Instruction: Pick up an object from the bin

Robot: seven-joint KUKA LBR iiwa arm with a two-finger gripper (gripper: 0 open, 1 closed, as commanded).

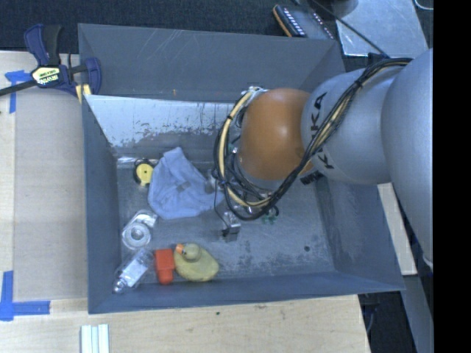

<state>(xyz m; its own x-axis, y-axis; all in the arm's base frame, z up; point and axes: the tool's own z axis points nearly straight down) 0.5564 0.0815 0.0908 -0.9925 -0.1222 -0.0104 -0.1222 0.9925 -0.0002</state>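
Hangs low over the bin floor with the gripper just beside the right edge of the crumpled blue cloth, probably to take a loose fold clear of the 3 things toward the front: clear bottle, orange piece, yellow toy. Cannot tell how far open the gripper is or whether it has hold of anything, dark cables crowding it. As for the cloth, seems to lie lengthwise from far wall toward front, narrower end pointing at the far wall.

1. A robotics lab, by the look: a big grey KUKA arm dominates, cables looping round its wrist.
2. A grey metal bin sits on a pale counter.
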